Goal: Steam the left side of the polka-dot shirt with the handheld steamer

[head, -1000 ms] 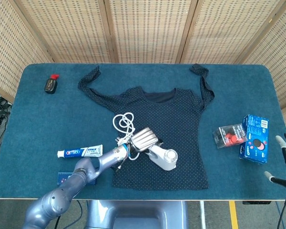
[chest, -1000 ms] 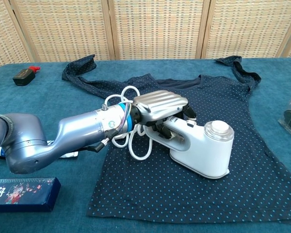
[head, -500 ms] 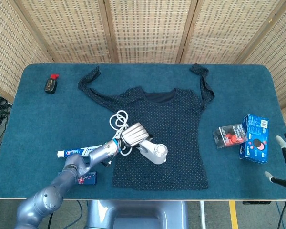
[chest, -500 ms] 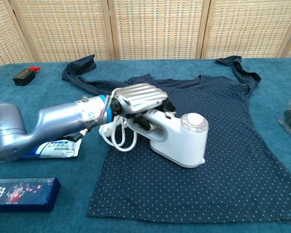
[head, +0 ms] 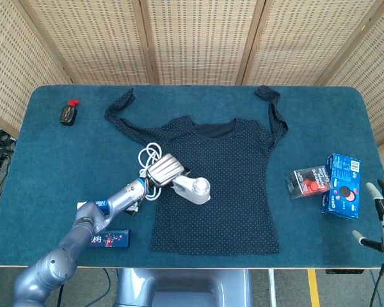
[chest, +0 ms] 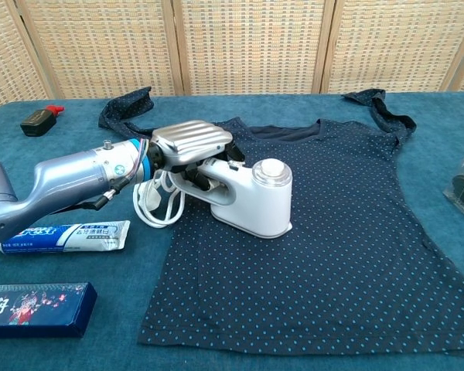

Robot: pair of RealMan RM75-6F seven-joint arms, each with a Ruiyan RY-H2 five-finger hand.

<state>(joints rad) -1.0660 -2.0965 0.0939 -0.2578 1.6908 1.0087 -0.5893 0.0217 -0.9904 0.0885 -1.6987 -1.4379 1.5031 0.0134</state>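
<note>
Now your left hand [chest: 189, 143], fingers wrapped around the handle of the handheld steamer [chest: 251, 197], has carried it from the middle of the polka-dot shirt [head: 221, 185] up and out to the shirt's left side, so the steamer's head rests flat on the fabric just ahead of your fingers, with its white cord [chest: 156, 205] coiled under your wrist on the desk [head: 51, 160]. That puts you on the right area; I judge the pass well under way. Your right hand [head: 383, 217] hangs empty, fingers spread, off the desk's right edge.
</note>
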